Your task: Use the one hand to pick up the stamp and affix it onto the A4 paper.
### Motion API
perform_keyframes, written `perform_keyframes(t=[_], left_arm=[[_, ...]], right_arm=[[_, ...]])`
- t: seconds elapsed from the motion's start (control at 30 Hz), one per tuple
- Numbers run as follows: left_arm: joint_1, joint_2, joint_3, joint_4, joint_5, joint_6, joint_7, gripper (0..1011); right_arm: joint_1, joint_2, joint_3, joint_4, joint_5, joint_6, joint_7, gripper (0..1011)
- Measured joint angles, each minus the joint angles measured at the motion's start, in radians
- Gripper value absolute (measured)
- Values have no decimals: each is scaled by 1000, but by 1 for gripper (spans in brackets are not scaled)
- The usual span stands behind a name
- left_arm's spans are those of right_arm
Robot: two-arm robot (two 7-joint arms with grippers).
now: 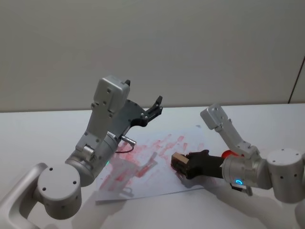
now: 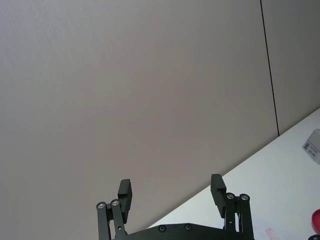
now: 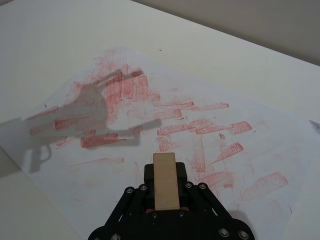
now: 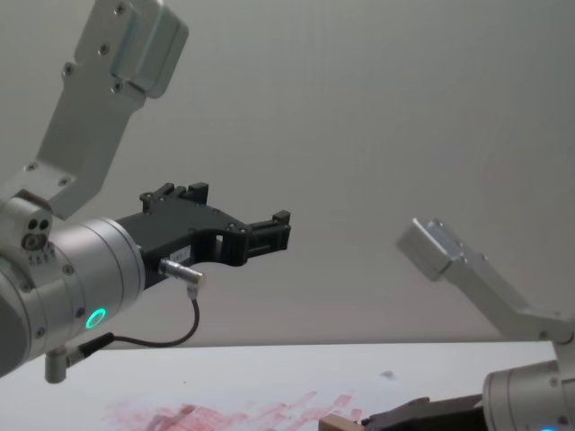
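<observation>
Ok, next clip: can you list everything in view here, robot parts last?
stamp: one, light tan, held over the paper's right side
A4 paper: one, white with red smears, flat on the table
ink pad: one, red, right of the paper, partly hidden
table: one, white, under the paper
wall: one, pale grey, behind the table
left gripper: one, black, raised high, jaws open, empty
right gripper: one, black, low over the paper, jaws shut on the stamp

Counter (image 1: 38,138): plain white, flat.
A4 paper (image 1: 152,179): lies flat on the counter, turned askew, smeared with red rectangular marks.
Red ink pad (image 1: 228,153): just beside the paper's right edge, mostly hidden.
</observation>
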Motion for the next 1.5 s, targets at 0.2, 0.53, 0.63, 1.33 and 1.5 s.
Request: perform_keyframes(t=[0.2, 0.53, 0.63, 1.33, 1.5], left_arm=[[0, 0, 0, 0, 0, 0, 0, 1001], [0, 0, 0, 0, 0, 0, 0, 1001], [0, 0, 0, 0, 0, 0, 0, 1001], [0, 0, 0, 0, 0, 0, 0, 1001], [0, 0, 0, 0, 0, 0, 0, 1001]], right_arm=[[10, -5, -9, 20, -15, -5, 4, 219], [12, -2, -15, 7, -32, -53, -6, 219], [8, 1, -15, -6, -33, -67, -15, 219], [-98, 95, 48, -260, 60, -161, -189, 219], [-152, 135, 73, -327, 107, -158, -257, 219]])
